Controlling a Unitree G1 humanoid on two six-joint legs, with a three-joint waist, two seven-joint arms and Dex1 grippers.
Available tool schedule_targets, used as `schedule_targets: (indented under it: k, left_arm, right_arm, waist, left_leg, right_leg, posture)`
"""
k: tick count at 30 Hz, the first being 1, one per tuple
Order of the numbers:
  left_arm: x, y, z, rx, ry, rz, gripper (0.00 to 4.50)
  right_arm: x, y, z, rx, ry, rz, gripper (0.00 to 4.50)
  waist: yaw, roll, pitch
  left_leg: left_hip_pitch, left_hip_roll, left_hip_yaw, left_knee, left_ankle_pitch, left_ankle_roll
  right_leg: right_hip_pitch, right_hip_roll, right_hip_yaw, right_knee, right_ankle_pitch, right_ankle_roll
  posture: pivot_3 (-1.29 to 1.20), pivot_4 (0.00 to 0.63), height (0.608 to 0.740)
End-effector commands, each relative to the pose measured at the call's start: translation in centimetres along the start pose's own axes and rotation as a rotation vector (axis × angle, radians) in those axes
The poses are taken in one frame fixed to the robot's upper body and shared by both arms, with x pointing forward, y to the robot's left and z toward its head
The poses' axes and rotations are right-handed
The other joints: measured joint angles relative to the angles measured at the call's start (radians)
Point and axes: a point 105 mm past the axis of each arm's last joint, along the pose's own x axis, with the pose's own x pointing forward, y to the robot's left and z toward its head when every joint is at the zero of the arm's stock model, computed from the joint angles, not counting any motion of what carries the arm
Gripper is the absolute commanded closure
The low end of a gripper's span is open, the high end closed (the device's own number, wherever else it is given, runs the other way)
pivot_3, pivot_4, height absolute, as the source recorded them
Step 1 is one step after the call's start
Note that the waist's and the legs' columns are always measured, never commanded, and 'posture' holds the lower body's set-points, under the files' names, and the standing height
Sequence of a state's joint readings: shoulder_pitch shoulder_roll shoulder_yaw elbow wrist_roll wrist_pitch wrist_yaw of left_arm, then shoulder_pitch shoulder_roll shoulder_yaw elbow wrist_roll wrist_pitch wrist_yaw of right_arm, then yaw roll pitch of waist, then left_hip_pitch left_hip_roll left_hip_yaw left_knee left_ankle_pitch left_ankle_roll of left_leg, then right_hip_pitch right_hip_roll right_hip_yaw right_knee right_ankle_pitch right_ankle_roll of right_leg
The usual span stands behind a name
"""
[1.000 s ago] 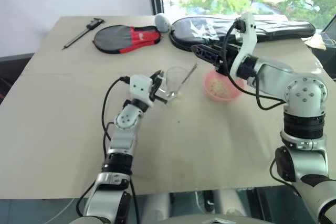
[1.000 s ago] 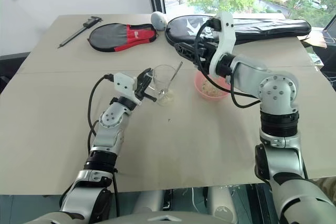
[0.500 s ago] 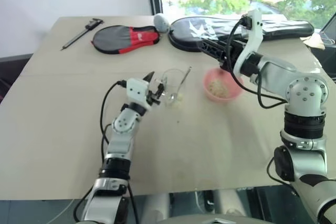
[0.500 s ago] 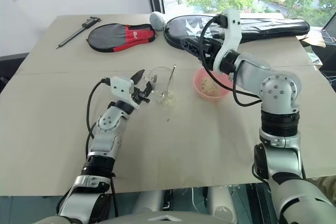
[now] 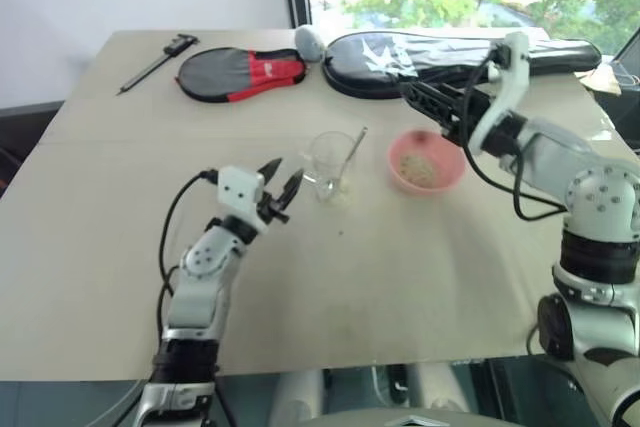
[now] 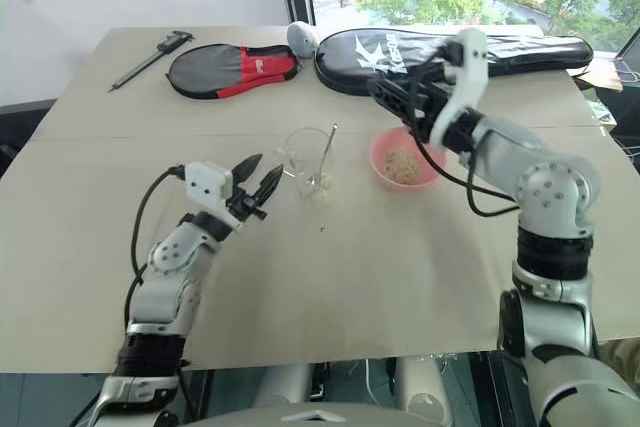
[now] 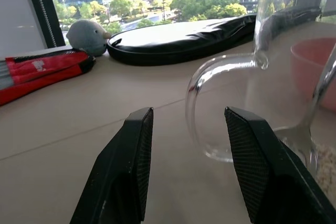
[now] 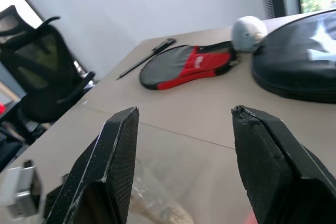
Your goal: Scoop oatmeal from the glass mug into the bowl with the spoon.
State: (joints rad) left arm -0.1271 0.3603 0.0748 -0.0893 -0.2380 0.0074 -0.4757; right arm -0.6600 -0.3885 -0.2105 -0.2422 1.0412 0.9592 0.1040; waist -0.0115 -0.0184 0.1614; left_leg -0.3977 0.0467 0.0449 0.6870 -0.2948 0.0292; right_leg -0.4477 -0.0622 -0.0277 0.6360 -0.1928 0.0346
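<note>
Oatmeal (image 5: pixel 417 168) is shown already heaped in the pink bowl (image 5: pixel 448 176), the spoon (image 5: pixel 351 154) left standing in the glass mug (image 5: pixel 329 163) beside it, and both left gripper (image 5: pixel 281 190) and right gripper (image 5: pixel 420 99) held empty, fingers apart, suggesting near completion.

Silver-grey jointed arms with white wrist housings, looping black cables, and black two-fingered claws.
</note>
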Motion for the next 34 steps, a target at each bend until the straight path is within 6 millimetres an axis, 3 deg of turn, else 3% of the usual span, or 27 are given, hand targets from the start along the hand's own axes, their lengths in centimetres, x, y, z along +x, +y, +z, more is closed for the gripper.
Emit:
schedule_targets:
  k: [1, 4, 5, 6, 7, 8, 11, 16, 21, 34]
  left_arm:
    - [-1.6, -0.3, 1.7, 0.080, -0.008, -0.028, 2.26]
    - [-3.6, -0.8, 1.8, 0.074, 0.026, -0.062, 1.44]
    - [-4.0, -0.9, 1.8, 0.070, 0.036, -0.064, 0.88]
    - [-4.3, -0.9, 1.8, 0.068, 0.043, -0.062, 0.65]
    - [-4.7, -0.9, 1.6, 0.060, 0.058, -0.060, 0.15]
    - [-5.3, -0.9, 1.3, 0.054, 0.078, -0.061, 0.00]
    - [-6.9, -1.1, 0.3, 0.046, 0.138, -0.070, 0.00]
    - [-9.4, -1.7, -2.0, 0.032, 0.244, -0.064, 0.00]
    - [-10.2, -2.2, -2.5, 0.001, 0.262, -0.023, 0.00]
    - [-10.8, -2.7, -2.8, 0.005, 0.265, 0.004, 0.00]
  right_arm:
    - [-2.8, -0.7, 1.6, -0.164, -0.154, -0.028, 1.67]
    - [-6.1, -2.1, -0.7, -0.151, -0.108, -0.053, 1.67]
    - [-7.2, -2.5, -1.6, -0.152, -0.075, -0.059, 1.67]
    - [-7.8, -2.7, -2.2, -0.157, -0.054, -0.059, 1.67]
    - [-8.9, -3.1, -3.2, -0.188, -0.024, -0.065, 1.42]
    - [-10.2, -3.6, -4.3, -0.216, 0.012, -0.070, 1.11]
    - [-13.2, -4.9, -7.9, -0.288, 0.123, -0.086, 0.05]
    - [-15.9, -6.6, -11.3, -0.292, 0.195, -0.125, 0.05]
    - [-17.0, -6.5, -13.2, -0.286, 0.240, -0.087, 0.05]
    - [-17.1, -7.5, -14.4, -0.354, 0.263, -0.053, 0.05]
  waist:
    - [0.001, 0.001, 0.000]
    - [0.003, 0.000, 0.000]
    - [0.003, 0.000, 0.000]
    - [0.005, 0.000, 0.000]
    - [0.004, 0.000, 0.000]
    - [0.005, 0.000, 0.000]
    - [0.006, 0.000, 0.000]
    - [-0.005, 0.000, 0.000]
    - [0.003, 0.000, 0.000]
    - [0.004, 0.000, 0.000]
  left_leg:
    - [0.000, 0.000, 0.001, 0.000, 0.000, 0.000]
    - [0.001, 0.000, 0.000, 0.000, 0.000, 0.000]
    - [0.001, 0.000, 0.000, 0.000, 0.000, 0.000]
    - [0.001, 0.000, 0.000, 0.000, 0.000, 0.000]
    - [0.001, 0.000, 0.000, 0.000, 0.000, 0.000]
    - [0.002, 0.000, 0.001, 0.000, 0.000, 0.000]
    - [0.004, 0.000, 0.000, 0.000, 0.000, 0.000]
    - [0.014, 0.001, 0.004, 0.000, 0.000, 0.000]
    - [0.019, 0.002, 0.004, 0.000, 0.000, 0.000]
    - [0.018, 0.002, 0.006, 0.000, 0.000, 0.000]
  right_leg:
    - [0.000, 0.000, 0.001, 0.000, 0.000, 0.000]
    - [0.000, 0.000, 0.000, 0.000, 0.000, 0.000]
    - [0.000, 0.000, 0.000, 0.000, 0.000, 0.000]
    - [0.000, 0.000, 0.001, 0.000, 0.000, 0.000]
    - [0.001, 0.000, 0.000, 0.000, 0.000, 0.000]
    - [0.001, 0.000, 0.001, 0.000, 0.000, 0.000]
    - [0.003, 0.001, 0.001, 0.000, -0.001, 0.000]
    - [0.007, 0.003, 0.009, 0.001, -0.005, 0.000]
    - [0.011, 0.006, 0.013, 0.002, -0.006, 0.000]
    - [0.010, 0.007, 0.015, 0.001, -0.006, 0.000]
  posture:
    - [0.00, 0.150, 0.740]
    - [0.00, 0.150, 0.740]
    - [0.00, 0.150, 0.740]
    - [0.00, 0.150, 0.740]
    - [0.00, 0.150, 0.740]
    - [0.00, 0.150, 0.740]
    - [0.00, 0.150, 0.740]
    - [0.00, 0.150, 0.740]
    - [0.00, 0.150, 0.740]
    - [0.00, 0.150, 0.740]
